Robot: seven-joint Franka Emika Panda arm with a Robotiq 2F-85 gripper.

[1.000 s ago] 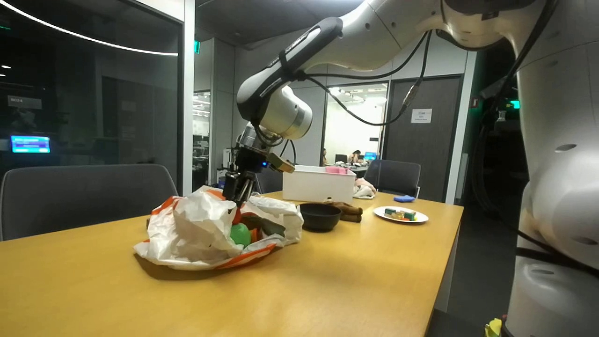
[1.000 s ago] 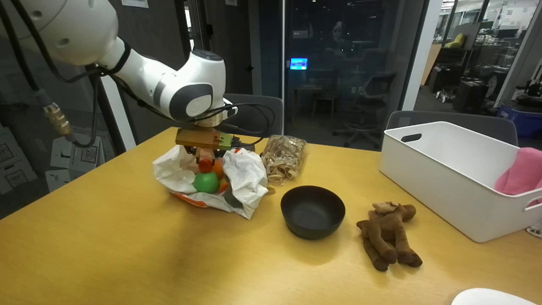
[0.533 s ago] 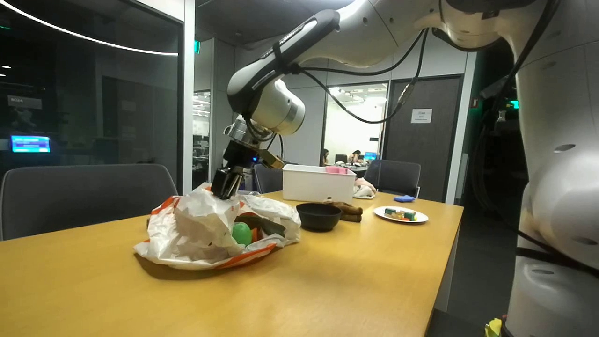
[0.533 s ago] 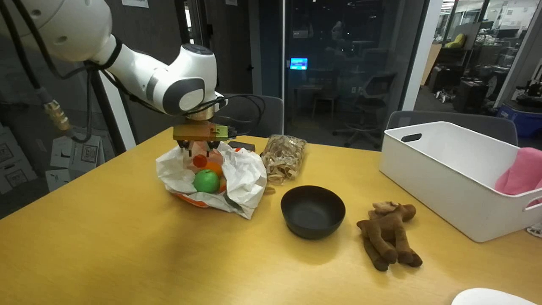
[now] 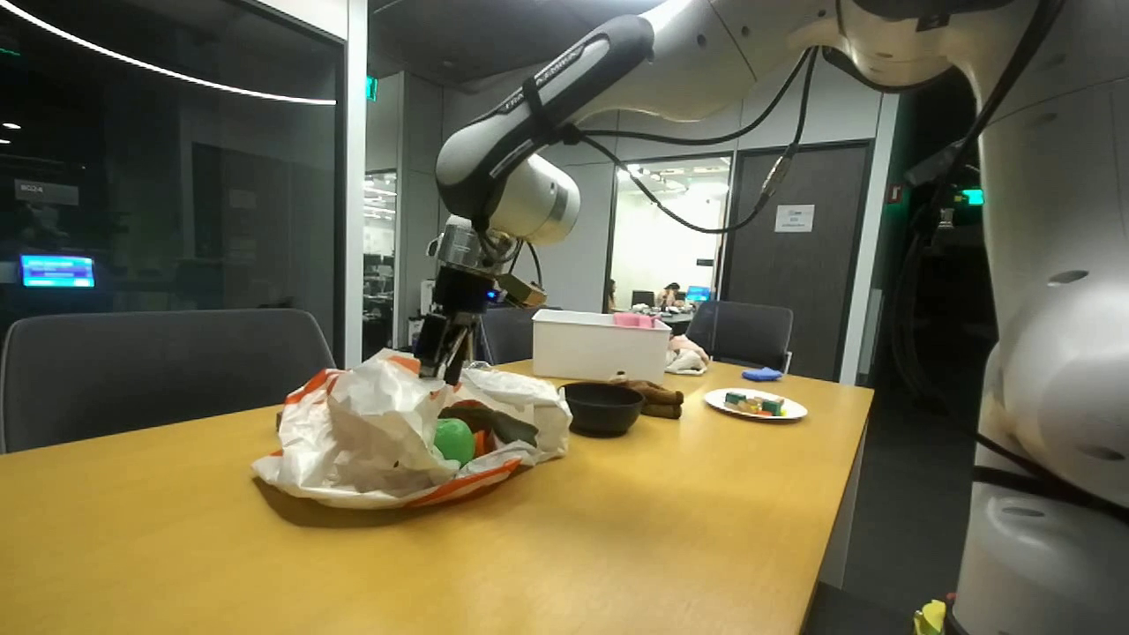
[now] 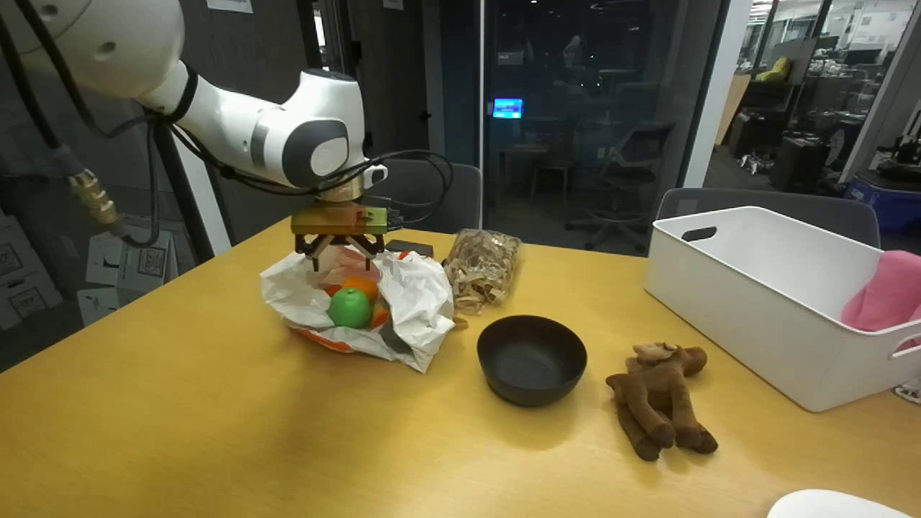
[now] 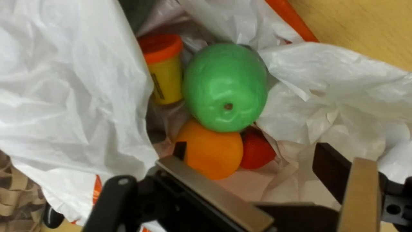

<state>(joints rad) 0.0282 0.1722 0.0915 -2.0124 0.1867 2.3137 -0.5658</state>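
Note:
My gripper (image 6: 342, 265) hangs over the mouth of a crumpled white plastic bag (image 6: 421, 306) with orange edging. Its jaws are spread wide and nothing is between them. In the wrist view, a green apple-like fruit (image 7: 225, 83) lies in the bag, with an orange ball-shaped fruit (image 7: 214, 154) against it. Beside the orange one sits a small red thing (image 7: 257, 149), partly covered. A yellow tub (image 7: 165, 79) with an orange lid leans left of the green fruit. One fingertip (image 7: 180, 149) overlaps the orange fruit in the picture; whether they touch I cannot tell. Bag folds hide the rest.
A black bowl (image 6: 531, 360) stands near the bag, then a brown plush animal (image 6: 662, 403). A white bin (image 6: 763, 316) holds pink cloth (image 6: 885, 291). Behind the bag lies a clear pack of brown strips (image 6: 482, 270). A plate (image 5: 719, 404) carries small blocks.
A second ago the jaws were narrower, around a red thing above the bag. They have opened, the red thing now lies among the bag's contents, and the gripper has shifted slightly.

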